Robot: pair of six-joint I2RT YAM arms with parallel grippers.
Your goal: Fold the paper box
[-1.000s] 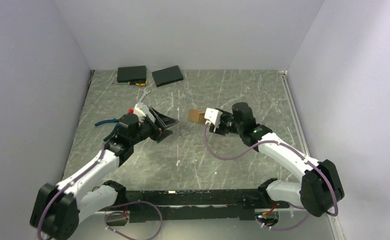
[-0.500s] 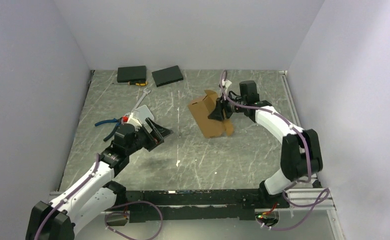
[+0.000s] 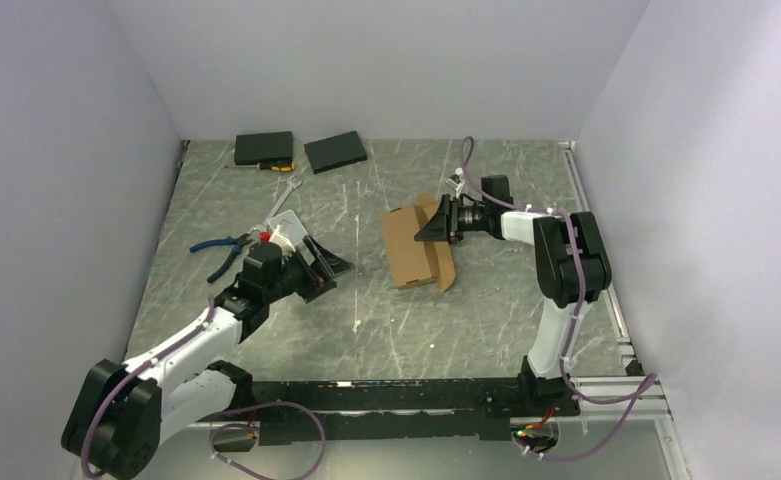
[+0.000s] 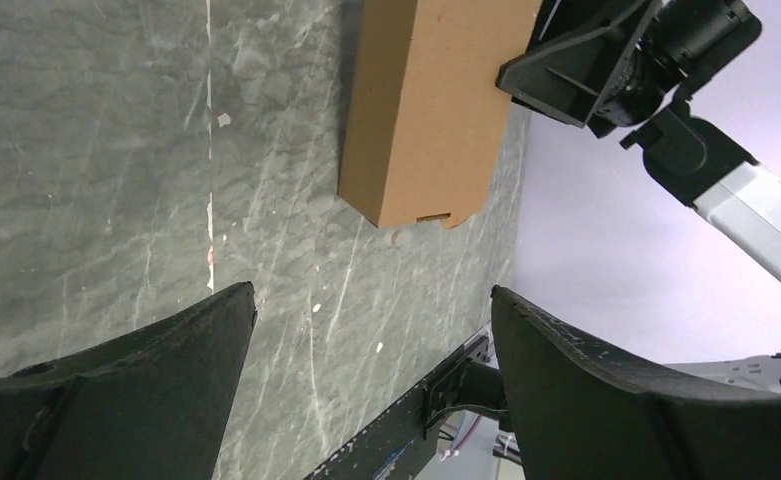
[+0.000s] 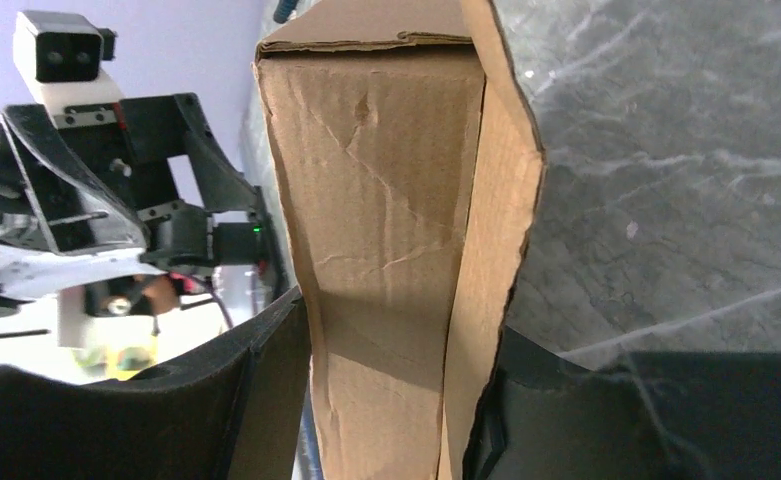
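Paper box [image 3: 411, 250] lies on the table [image 3: 486, 320] right of centre, long side running away from me, well apart from the 2 black slabs [image 3: 296, 150] at the far edge. My right gripper [image 3: 434, 226] is clamped on its right edge: in the right wrist view the cardboard fills the gap between both fingers, with 1 panel facing the camera and a side flap bent off it at an angle. My left gripper [image 3: 318, 265] sits low over the table to the left, fingers spread wide, nothing between them, well apart from the box, with pliers [image 3: 216, 248] just beyond it. Progress, my read: partly done at best. 1 side flap on the right looks creased up, while the box already stands up as a carton with its side walls raised. The left wrist view shows the near end with a tab notch, not tucked. Left to do: fold in the open flaps, tuck tabs, close the lid. Probably needs my left gripper on the box to brace it.
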